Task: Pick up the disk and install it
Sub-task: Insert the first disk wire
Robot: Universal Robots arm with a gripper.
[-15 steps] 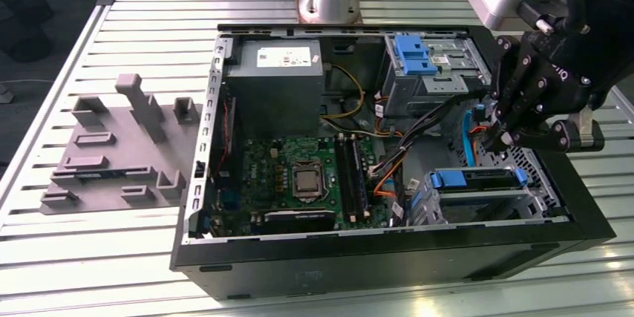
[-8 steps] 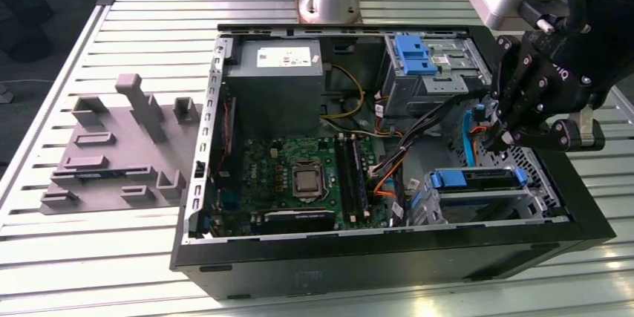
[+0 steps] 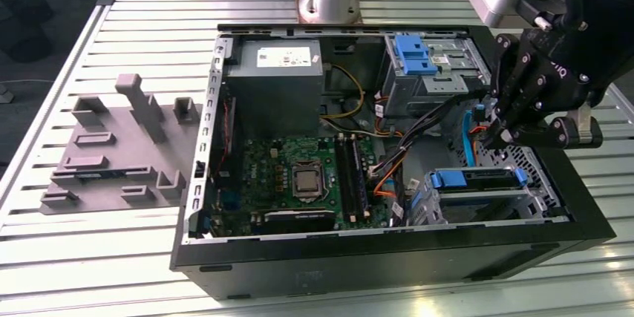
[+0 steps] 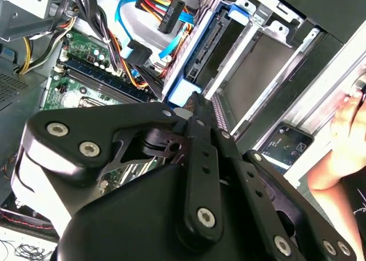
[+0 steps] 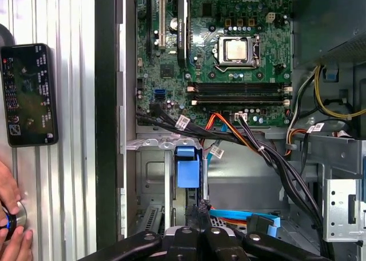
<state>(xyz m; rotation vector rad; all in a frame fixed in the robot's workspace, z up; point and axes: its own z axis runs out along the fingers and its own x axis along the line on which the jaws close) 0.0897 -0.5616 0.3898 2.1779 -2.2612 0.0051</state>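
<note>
You've got the black linkage gripper [image 3: 498, 136] inside the open black computer case [image 3: 396, 261], over on the exterior view's right. It hangs just above the perforated metal drive cage [image 3: 495, 202].

And there's the disk [image 3: 476, 178], the flat silver hard drive clipped in its blue plastic bracket. It stands on edge in that cage, with the blue rail about level with the cage top. The second wrist view has it edge-on [image 4: 206, 49], a dark strip framed in blue, with the gripper right at the bracket's near end. Touching or just shy? I can't call it. The gripper is shut.

My read is that you aren't holding the drive now, because the drive looks to be in its slot.

Any move from here calls for a straight line along that slot, with little room to spare. The flat blue data cable [image 3: 464, 128] and the bundle of black and orange wires [image 5: 240, 136] run just beside the cage.

Don't mix it up with the flat blue latch on top of the bay near the grey power supply box [image 3: 272, 79].

Mind the person's hand [image 5: 11, 215] too. It is on the slatted aluminium table [image 5: 68, 158] outside the case wall, near a dark phone [image 5: 28, 95].
</note>
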